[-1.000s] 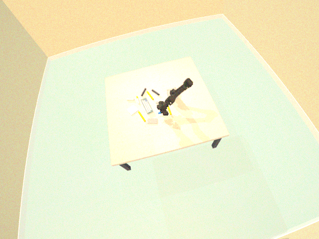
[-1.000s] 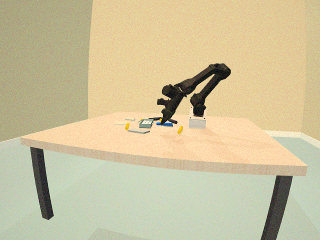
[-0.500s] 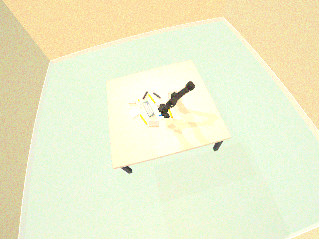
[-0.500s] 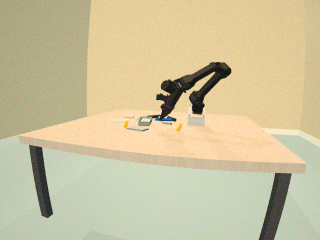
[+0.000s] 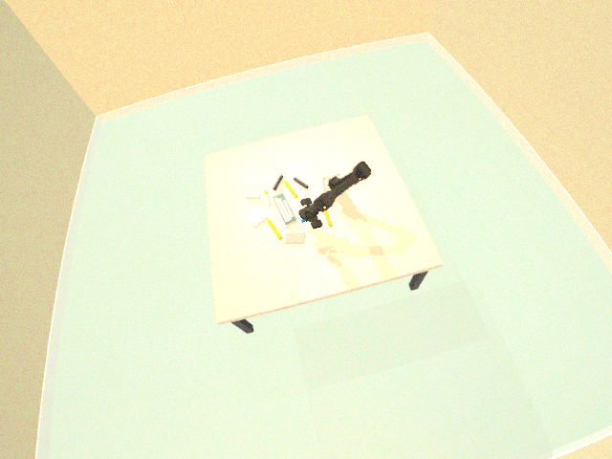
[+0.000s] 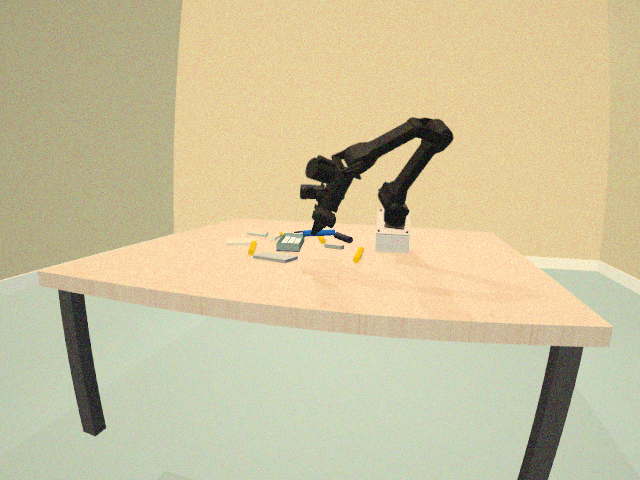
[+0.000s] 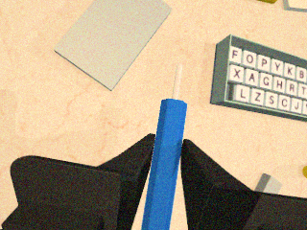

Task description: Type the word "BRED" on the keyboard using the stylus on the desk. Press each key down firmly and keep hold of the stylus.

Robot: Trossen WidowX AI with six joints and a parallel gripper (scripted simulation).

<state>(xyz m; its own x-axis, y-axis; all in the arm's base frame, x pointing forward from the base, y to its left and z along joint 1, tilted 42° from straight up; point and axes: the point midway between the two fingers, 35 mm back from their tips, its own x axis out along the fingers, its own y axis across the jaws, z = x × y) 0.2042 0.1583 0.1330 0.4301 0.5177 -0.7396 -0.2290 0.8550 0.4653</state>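
Note:
My gripper [image 6: 314,232] [image 7: 168,142] is shut on the blue stylus [image 5: 303,220] [image 6: 325,233] [image 7: 165,168]. The stylus is held raised above the desk, lying nearly level in the exterior view, with its thin pale tip pointing away from the fingers in the wrist view. The keyboard [image 5: 291,221] [image 6: 288,249] [image 7: 222,72] is a grey-green tray of white letter keys, ahead and to the right of the stylus tip in the wrist view. The B key [image 7: 301,73] and R key [image 7: 292,86] show near the right edge. The E and D keys cannot be made out.
A grey slab [image 5: 295,238] [image 6: 275,257] [image 7: 115,38] lies left of the keyboard in the wrist view. A small grey block [image 6: 333,246] [image 7: 270,183] lies nearer the arm. Yellow sticks [image 5: 274,229] [image 6: 358,254], dark rods [image 5: 300,183] and a white sheet [image 5: 257,216] lie around.

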